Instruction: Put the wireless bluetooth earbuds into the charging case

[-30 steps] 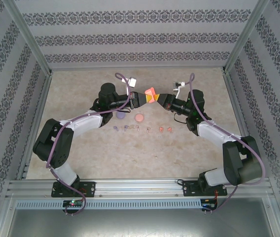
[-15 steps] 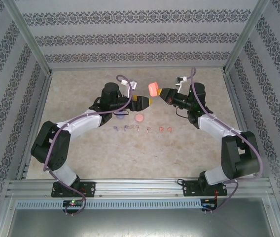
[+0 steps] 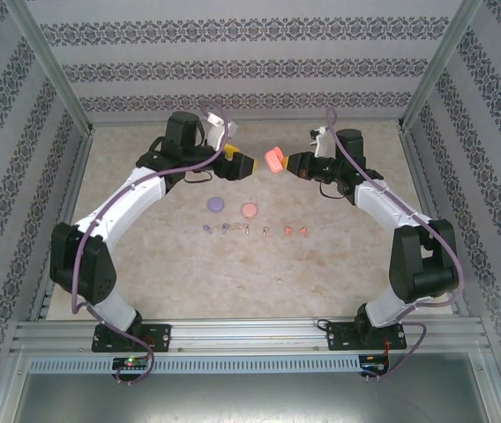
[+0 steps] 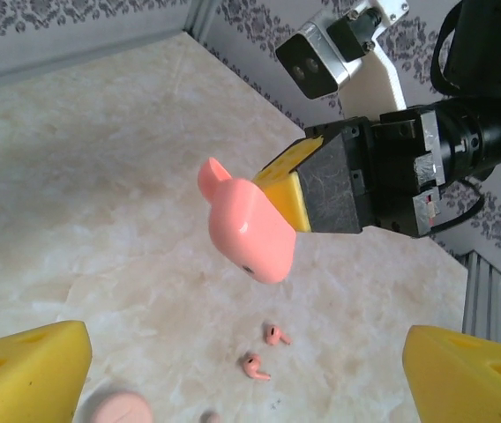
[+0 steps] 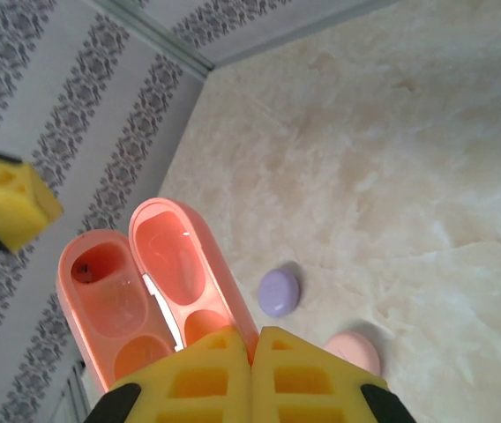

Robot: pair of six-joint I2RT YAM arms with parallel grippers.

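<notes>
Above the beige marbled table (image 3: 339, 264), our right gripper (image 3: 287, 162) clamped the open orange plastic charging case (image 5: 145, 282). Our left gripper (image 3: 244, 165) held its fingers (image 4: 26, 370) apart

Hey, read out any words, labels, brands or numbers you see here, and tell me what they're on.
None readable. The orange case in the right gripper shows no print; the purple case, pink case and earbuds are too small to tell; the wallpaper is pattern only.

Robot lab cell: aluminium frame (image 3: 250, 333), damask-papered walls (image 3: 250, 53), marble-look tabletop (image 3: 259, 278)
</notes>
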